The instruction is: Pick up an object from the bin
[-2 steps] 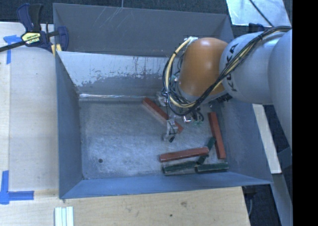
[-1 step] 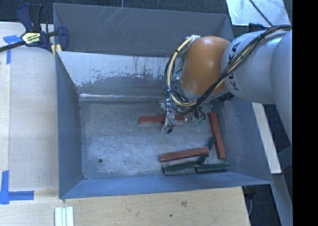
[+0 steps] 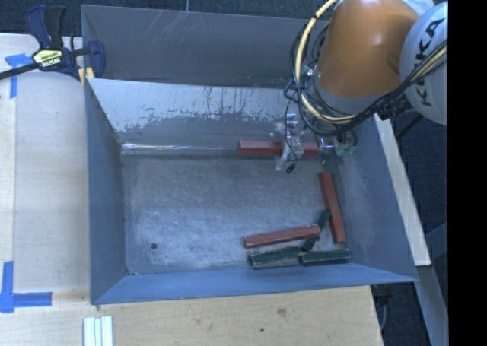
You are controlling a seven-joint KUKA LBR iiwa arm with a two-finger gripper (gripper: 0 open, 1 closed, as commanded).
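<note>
My gripper (image 3: 288, 159) hangs below the orange wrist cover at the back right of the bin. It sits right at a red bar (image 3: 257, 148) that lies along the foot of the back wall, crossing the bar near its right part. Whether the bar is gripped is not visible. A second red bar (image 3: 332, 206) lies lengthwise by the right wall, a little in front of the gripper.
At the front right lies a small cluster: a third red bar (image 3: 281, 237), two dark green bars (image 3: 274, 258) (image 3: 325, 258) and a short green piece (image 3: 323, 221). The arm and its cables cover the bin's back right corner.
</note>
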